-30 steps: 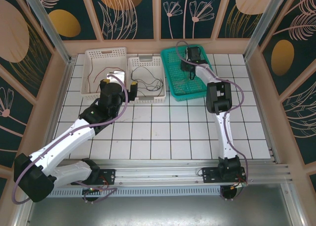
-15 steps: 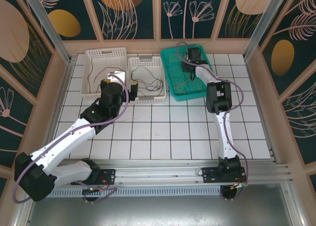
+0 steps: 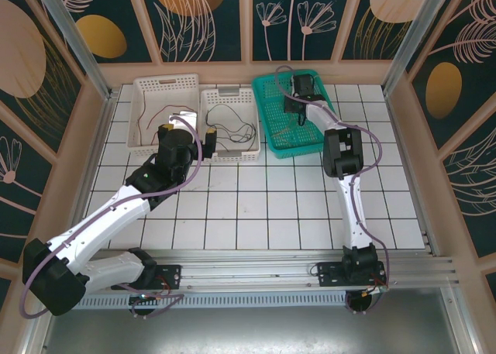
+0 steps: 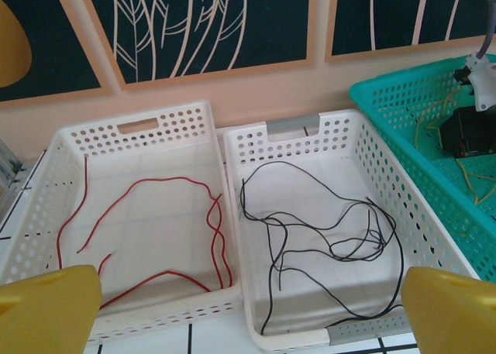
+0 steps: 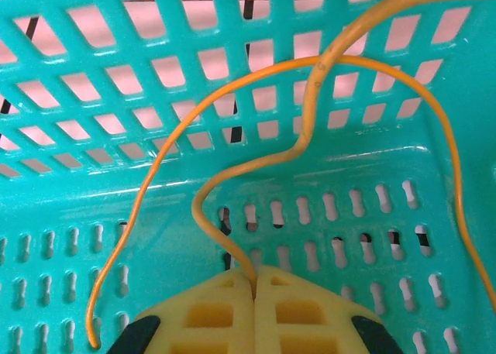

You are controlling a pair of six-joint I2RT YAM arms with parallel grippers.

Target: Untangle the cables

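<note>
The right gripper [image 5: 254, 280], its yellow jaws pressed together, pinches a yellow-orange cable [image 5: 310, 114] right at the fingertips, low inside a teal basket [image 5: 155, 214]. From the pinch the cable rises in a loop against the perforated basket wall, and one loose end hangs down to the left of the jaws. Across the table, the left gripper [image 4: 248, 307] hangs with its jaws spread wide and holding nothing, poised over the near edge of two white baskets that stand side by side, touching. A red cable [image 4: 155, 185] lies in loose curves on the floor of the left white basket [image 4: 132, 125], while a black cable [image 4: 325, 222] sprawls in overlapping loops in the right white basket [image 4: 294, 125]. In the left wrist view, more yellow-orange strands lie in the teal basket just to the right of the white pair, around the right arm's dark wrist. All three baskets sit in a row at the far side of the white-tiled table [image 3: 256, 207], below patterned panels.
</note>
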